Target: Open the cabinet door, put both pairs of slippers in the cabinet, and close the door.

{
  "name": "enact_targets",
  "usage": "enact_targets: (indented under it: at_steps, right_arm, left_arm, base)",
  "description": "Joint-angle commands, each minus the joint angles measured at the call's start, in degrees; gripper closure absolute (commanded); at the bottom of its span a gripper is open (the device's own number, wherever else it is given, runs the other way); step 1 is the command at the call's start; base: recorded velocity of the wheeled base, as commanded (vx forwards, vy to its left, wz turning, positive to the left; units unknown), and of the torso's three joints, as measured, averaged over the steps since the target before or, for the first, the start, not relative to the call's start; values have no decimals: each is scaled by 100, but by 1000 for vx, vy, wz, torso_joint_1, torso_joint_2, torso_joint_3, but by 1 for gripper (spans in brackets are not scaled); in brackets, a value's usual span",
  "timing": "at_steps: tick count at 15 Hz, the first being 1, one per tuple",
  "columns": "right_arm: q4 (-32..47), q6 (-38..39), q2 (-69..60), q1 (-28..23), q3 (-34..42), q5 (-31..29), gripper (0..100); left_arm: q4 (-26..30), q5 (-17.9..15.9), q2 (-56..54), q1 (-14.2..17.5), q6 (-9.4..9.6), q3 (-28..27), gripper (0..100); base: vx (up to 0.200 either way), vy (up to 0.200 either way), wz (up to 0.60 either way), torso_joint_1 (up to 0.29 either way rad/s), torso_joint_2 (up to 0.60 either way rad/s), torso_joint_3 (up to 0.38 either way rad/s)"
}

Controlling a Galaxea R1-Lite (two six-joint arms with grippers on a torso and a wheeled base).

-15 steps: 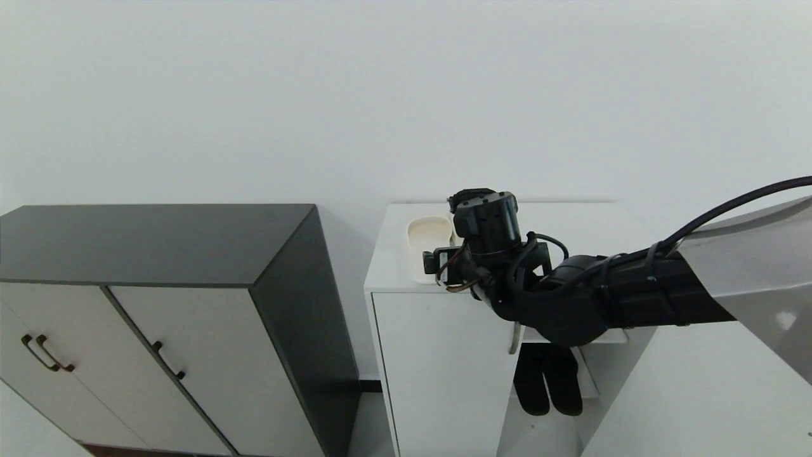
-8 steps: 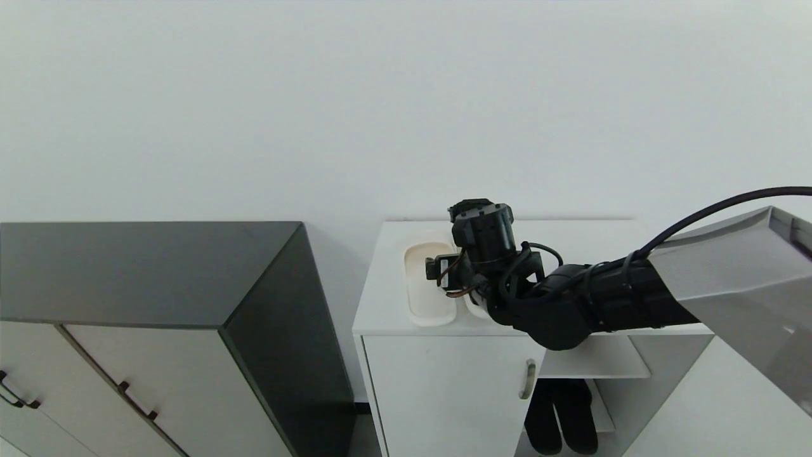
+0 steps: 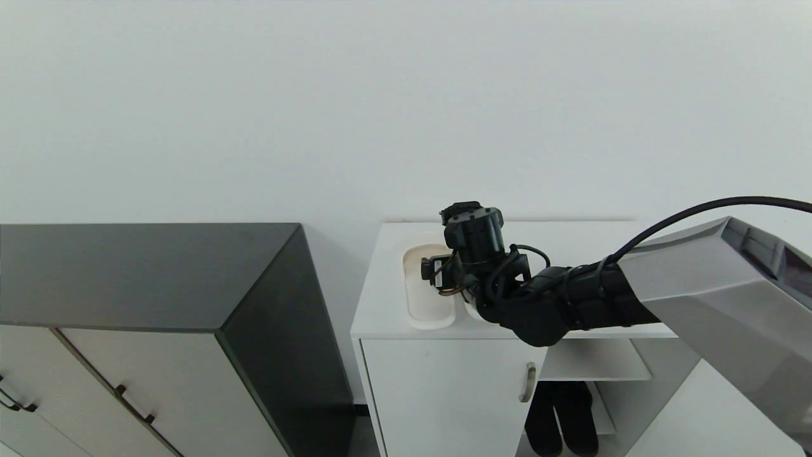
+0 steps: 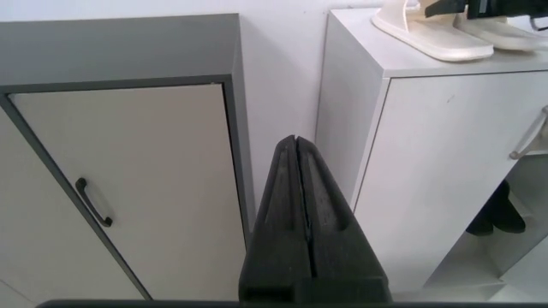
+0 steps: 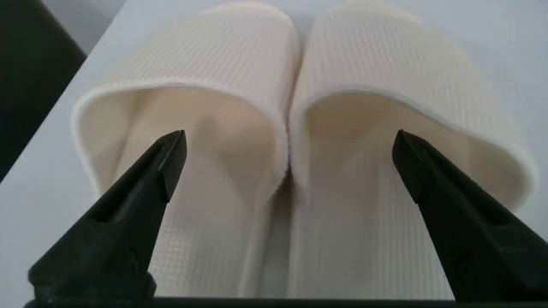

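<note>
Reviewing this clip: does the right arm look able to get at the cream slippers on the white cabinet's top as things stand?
Probably yes: the right tool is open, close in front of the cream slippers, facing their straps, with nothing between.

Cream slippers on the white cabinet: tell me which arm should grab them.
Right. The right gripper hangs open at the cream slippers; the left gripper is shut, down before the white cabinet.

Black slippers (image 3: 571,412) — cut off below; cream slippers (image 3: 424,304) half-hidden.
</note>
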Motion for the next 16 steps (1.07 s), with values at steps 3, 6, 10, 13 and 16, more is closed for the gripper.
enact_targets:
  at_steps: [3, 6, 10, 13, 16]
  right_arm:
    - [17, -3, 398, -148, -328, 5, 0]
    - [-1, -223, 644, -201, -714, -3, 0]
    - [78, -425, 811, -201, -1198, -118, 0]
    - [192, -469, 811, -201, -1303, -135, 100]
    - [227, -469, 776, -201, -1312, -144, 100]
  left_arm:
    - [-7, 0, -1, -1, -1, 0, 100]
    - [-7, 0, -1, -1, -1, 0, 100]
    - [2, 0, -1, -1, -9, 0, 100]
    - [2, 0, -1, -1, -9, 0, 100]
    - [2, 0, -1, -1, -9, 0, 100]
  base:
    - [0, 0, 0, 0, 0, 0]
    - [0, 0, 0, 0, 0, 0]
    - [0, 0, 0, 0, 0, 0]
    - [0, 0, 0, 0, 0, 0]
    - [0, 0, 0, 0, 0, 0]
